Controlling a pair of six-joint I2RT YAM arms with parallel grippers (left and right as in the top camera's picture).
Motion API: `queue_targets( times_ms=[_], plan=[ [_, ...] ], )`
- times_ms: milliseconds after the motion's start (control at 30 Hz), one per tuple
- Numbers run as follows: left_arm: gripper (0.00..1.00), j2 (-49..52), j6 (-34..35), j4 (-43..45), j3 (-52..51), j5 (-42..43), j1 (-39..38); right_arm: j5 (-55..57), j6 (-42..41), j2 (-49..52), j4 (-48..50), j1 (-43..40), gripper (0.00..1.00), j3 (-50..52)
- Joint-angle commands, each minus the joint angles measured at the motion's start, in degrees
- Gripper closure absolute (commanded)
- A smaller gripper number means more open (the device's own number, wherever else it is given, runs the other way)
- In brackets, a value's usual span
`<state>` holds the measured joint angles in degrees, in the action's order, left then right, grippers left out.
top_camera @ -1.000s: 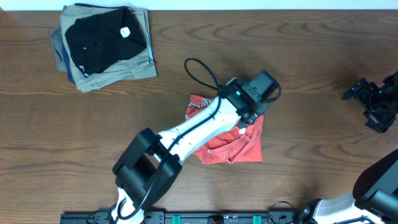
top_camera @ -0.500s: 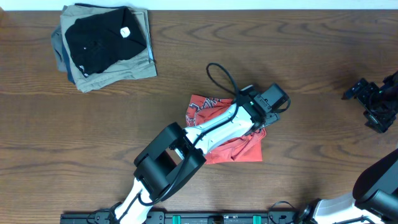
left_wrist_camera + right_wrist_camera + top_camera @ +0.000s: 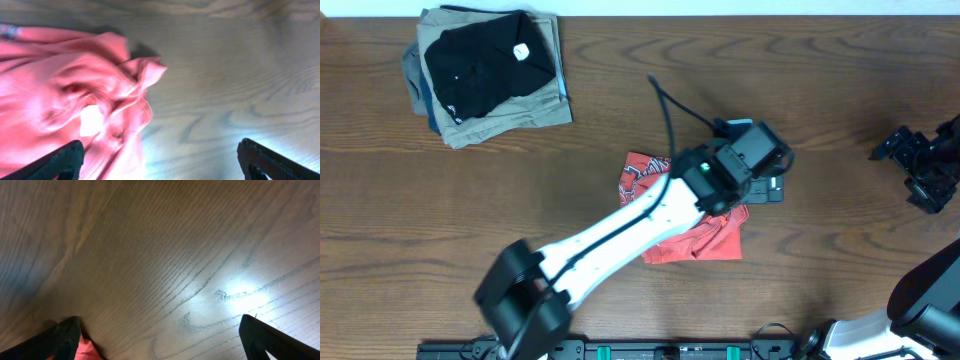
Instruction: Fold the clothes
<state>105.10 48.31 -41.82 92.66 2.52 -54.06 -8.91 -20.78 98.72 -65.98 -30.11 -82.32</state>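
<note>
Mid-table: a crumpled red-orange fabric T-shirt [image 3: 705,238] lies bunched in soft, rounded ridges on the dark, wood-grain table [image 3: 840,70], partly beneath the white-shelled left arm [image 3: 620,225]. The left pincer [image 3: 160,161] hangs spread wide, gripping nothing, with one black fingertip [image 3: 65,159] over the cloth and the other over bare, glossy board (a small white patch [image 3: 90,120] shows among the creases). Near the table's right edge, well apart from the shirt, the right pincer [image 3: 159,330] gapes just as wide, empty, above streaked wood. A squared stack of folded garments [image 3: 485,75], black over khaki and blue, sits in the far left corner.
</note>
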Motion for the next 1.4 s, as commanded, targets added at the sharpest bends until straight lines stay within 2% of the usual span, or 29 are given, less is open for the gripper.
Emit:
queue_targets(
  times_ms=[0, 133, 300, 633, 800, 967, 1100, 1300, 1367],
  plan=[
    [0.02, -0.2, -2.2, -5.4, 0.5, -1.7, 2.9, 0.6, 0.1, -1.0, 0.0, -0.5, 0.01, -0.7],
    [0.02, 1.0, -8.6, -14.1, 0.3, -1.7, 6.7, 0.6, 0.1, -1.0, 0.0, -0.5, 0.01, -0.7],
    [0.02, 2.8, -18.6, -16.3, 0.0, -1.7, 9.1, 0.6, 0.1, -1.0, 0.0, -0.5, 0.01, -0.7],
    [0.03, 8.9, -20.5, -13.4, 0.0, -1.0, 7.5, 0.6, 0.1, -1.0, 0.0, -0.5, 0.01, -0.7],
    [0.03, 12.2, -24.4, -12.6, 0.0, -1.1, 6.6, 0.6, 0.1, -1.0, 0.0, -0.5, 0.01, -0.7],
    [0.03, 12.4, -24.5, -11.0, 0.0, -5.8, 6.6, 0.6, 0.1, -1.0, 0.0, -0.5, 0.01, -0.7],
    [0.12, 12.5, -24.5, -10.1, 0.0, -6.7, 6.6, 0.6, 0.1, -1.0, 0.0, -0.5, 0.01, -0.7],
    [0.32, 12.9, -24.8, -8.8, -0.1, -6.7, 6.6, 0.6, 0.1, -1.0, 0.0, -0.5, 0.01, -0.7],
    [0.34, 13.5, -24.7, -8.1, -0.1, -6.7, 6.6, 0.6, 0.1, -1.0, 0.0, -0.5, 0.01, -0.7]
  ],
)
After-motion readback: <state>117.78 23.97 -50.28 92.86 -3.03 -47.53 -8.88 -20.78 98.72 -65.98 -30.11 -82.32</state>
